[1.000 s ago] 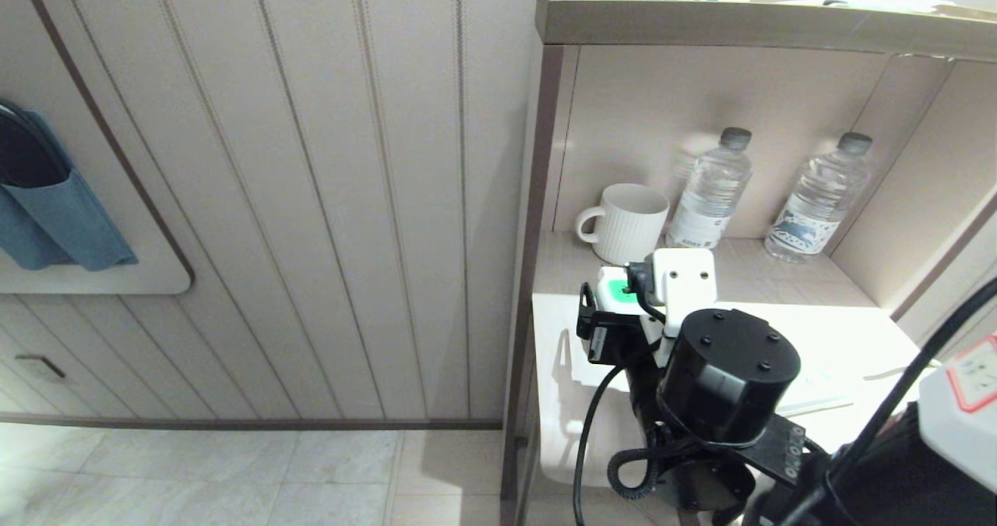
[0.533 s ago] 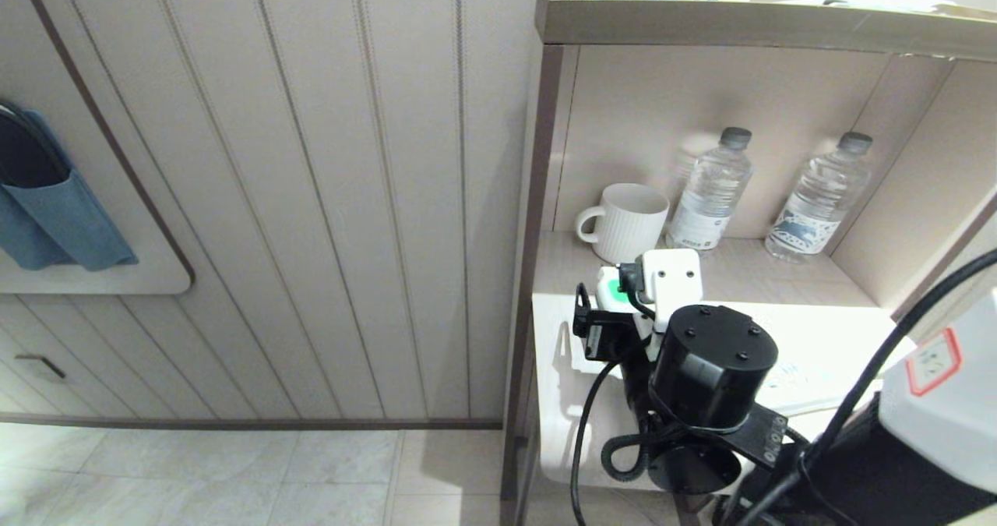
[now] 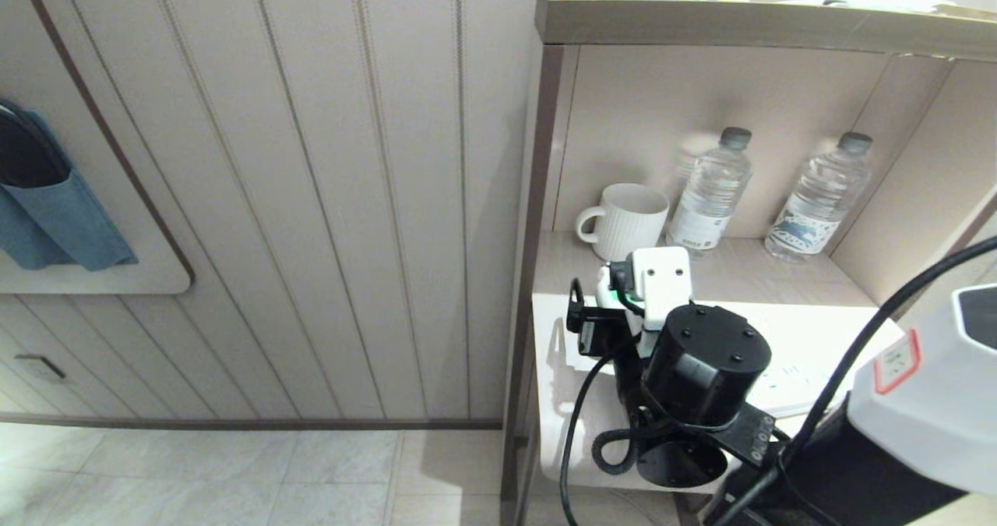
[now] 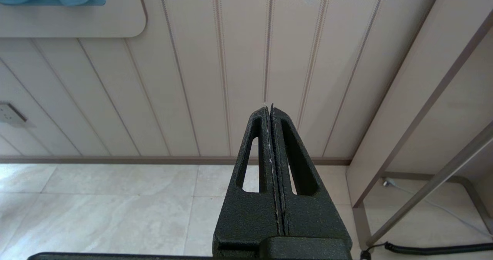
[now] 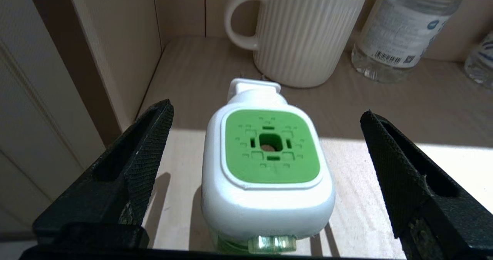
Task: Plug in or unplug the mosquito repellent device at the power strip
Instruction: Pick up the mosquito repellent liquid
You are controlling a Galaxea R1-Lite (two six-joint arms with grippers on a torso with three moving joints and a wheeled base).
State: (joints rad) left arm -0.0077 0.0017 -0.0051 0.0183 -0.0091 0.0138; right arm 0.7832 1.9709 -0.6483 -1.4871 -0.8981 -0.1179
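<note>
Green-topped device stands upright on the tabletop, between the wide-open fingers of the right tool, untouched. Closing off-centre could tip it toward the mug. Left tool closed, parked.

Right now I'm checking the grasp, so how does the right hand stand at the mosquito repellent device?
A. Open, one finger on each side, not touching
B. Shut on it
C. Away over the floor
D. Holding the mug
A: the right hand is open, its fingers clear of the mosquito repellent device.
</note>
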